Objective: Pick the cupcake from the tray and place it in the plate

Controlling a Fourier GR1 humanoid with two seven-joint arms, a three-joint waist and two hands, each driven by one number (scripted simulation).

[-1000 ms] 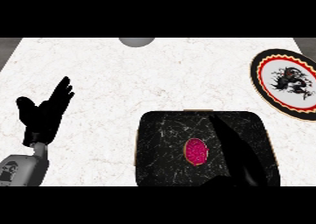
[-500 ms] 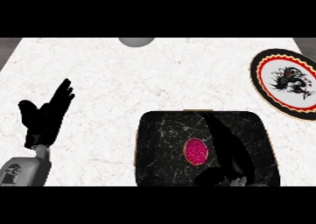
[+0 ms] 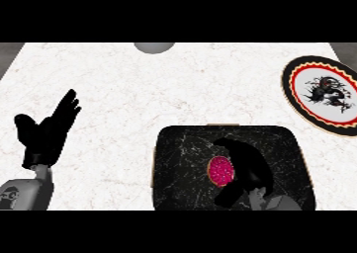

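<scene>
The cupcake (image 3: 221,170), seen from above as a pink oval, sits in the middle of the black marbled tray (image 3: 181,153). My right hand (image 3: 246,165) is over the tray, right beside the cupcake on its right side, fingers curved along it and thumb low near its front; whether it touches the cupcake is hidden. The plate (image 3: 327,94), white with a black, red and yellow rim and a dark dragon figure, lies at the counter's far right. My left hand (image 3: 46,133) rests open at the left, fingers up.
The white marble counter (image 3: 137,94) runs between the tray and the plate. A grey round shape (image 3: 153,47) sits at the counter's far edge. The tray's pale rim (image 3: 225,124) shows along its back side.
My right hand has moved left and a little forward and curled closer round the cupcake's right side, with its forearm now showing at the lower edge. The left hand has barely shifted.
</scene>
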